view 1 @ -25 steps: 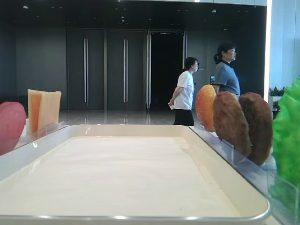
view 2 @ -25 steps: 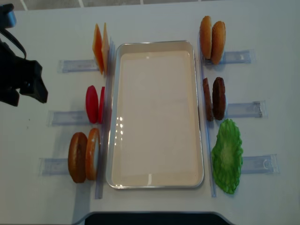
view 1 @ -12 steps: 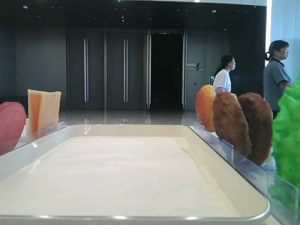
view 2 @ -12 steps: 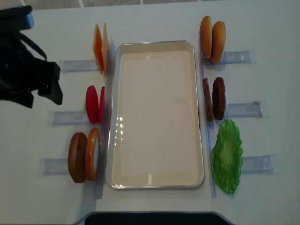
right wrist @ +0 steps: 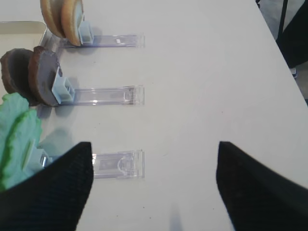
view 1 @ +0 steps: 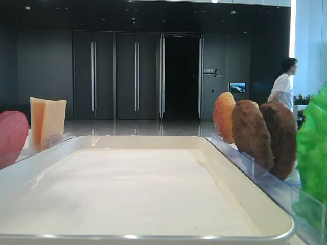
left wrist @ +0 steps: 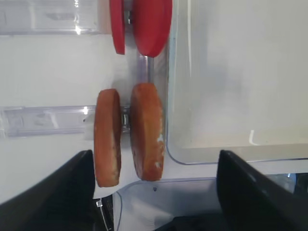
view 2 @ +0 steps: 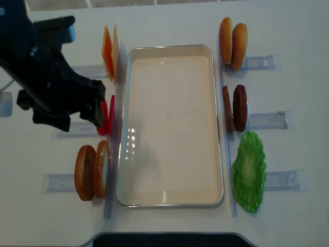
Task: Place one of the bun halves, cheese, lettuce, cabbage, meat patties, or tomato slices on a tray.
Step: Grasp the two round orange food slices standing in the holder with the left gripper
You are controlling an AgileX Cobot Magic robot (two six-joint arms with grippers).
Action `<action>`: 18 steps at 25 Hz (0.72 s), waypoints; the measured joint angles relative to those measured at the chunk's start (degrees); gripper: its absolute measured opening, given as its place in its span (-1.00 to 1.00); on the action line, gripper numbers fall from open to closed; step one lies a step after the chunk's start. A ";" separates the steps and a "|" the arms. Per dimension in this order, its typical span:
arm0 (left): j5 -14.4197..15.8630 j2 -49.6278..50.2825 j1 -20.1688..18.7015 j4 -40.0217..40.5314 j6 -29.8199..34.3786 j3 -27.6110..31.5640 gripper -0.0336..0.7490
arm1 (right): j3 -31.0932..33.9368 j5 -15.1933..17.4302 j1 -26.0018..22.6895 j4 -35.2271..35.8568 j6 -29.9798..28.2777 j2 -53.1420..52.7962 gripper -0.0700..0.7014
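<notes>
**Left arm over the tomato rack, tray bare of food**

White tabletop carries the whole layout, with the tray [view 2: 172,126] as its centre. Dark doors and one passer-by [view 1: 283,89] fill the hall behind it.

Left of the tray, from far end to near end, stand the cheese [view 2: 110,53], the tomato slices [left wrist: 142,24] and one pair of bun halves [left wrist: 129,134], each set upright on edge in a clear holder [view 2: 57,182]. Right of the tray, in the same order, stand a second pair of bun halves [view 2: 232,37], the meat patties [view 2: 235,108] and the lettuce [view 2: 249,171], which lies flatter than the rest.

The left gripper [left wrist: 154,192] hangs above the left-hand row, beside the tray's long rim. Its fingers [left wrist: 53,192] are spread wide and hold nothing; the near buns and the tomato discs show between them from above.

The right gripper [right wrist: 151,187] hovers over the table beyond the lettuce holder, away from the tray. Its fingers [right wrist: 262,187] are likewise spread, with bare table between them.
</notes>
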 joint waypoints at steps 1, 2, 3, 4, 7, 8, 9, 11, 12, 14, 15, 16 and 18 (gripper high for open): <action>0.00 0.08 -0.63 0.00 -0.81 0.09 0.61 | 0.00 0.00 0.00 0.00 0.00 0.00 0.57; -0.17 0.23 -1.29 0.00 -1.41 0.55 0.60 | 0.00 0.00 0.00 0.00 0.00 0.00 0.57; -0.23 0.57 -1.83 0.00 -1.90 1.15 0.59 | 0.00 0.00 0.00 0.00 0.00 0.00 0.57; -0.23 0.94 -2.30 0.00 -2.55 1.75 0.59 | 0.00 0.00 0.00 0.00 0.00 0.00 0.57; -0.23 2.38 -2.76 -0.34 -3.46 2.50 0.57 | 0.00 0.00 0.00 0.00 0.00 0.00 0.57; -0.23 2.85 -2.76 -0.39 -3.70 2.51 0.57 | 0.00 0.00 0.00 0.00 0.00 0.00 0.57; -0.34 3.35 -2.84 -0.39 -3.83 2.65 0.57 | 0.00 0.00 0.00 0.00 0.00 0.00 0.57; -0.50 4.34 -2.83 -0.39 -4.00 2.64 0.57 | 0.00 0.00 0.00 0.05 0.00 0.00 0.57; -0.50 4.72 -2.83 -0.39 -4.00 2.64 0.57 | 0.00 0.00 0.00 0.05 0.00 0.00 0.57; -0.69 5.62 -2.83 -0.39 -4.00 2.64 0.57 | 0.00 0.00 0.00 0.05 0.00 0.00 0.57; -0.76 6.11 -2.83 -0.43 -4.00 2.64 0.57 | 0.00 0.00 0.00 0.05 0.00 0.00 0.57; -0.81 6.53 -2.83 -0.43 -4.00 2.64 0.57 | 0.00 0.00 0.00 0.05 0.00 0.00 0.57; -0.91 7.64 -2.83 -0.43 -4.00 2.64 0.57 | 0.00 0.00 0.00 0.05 0.00 0.00 0.57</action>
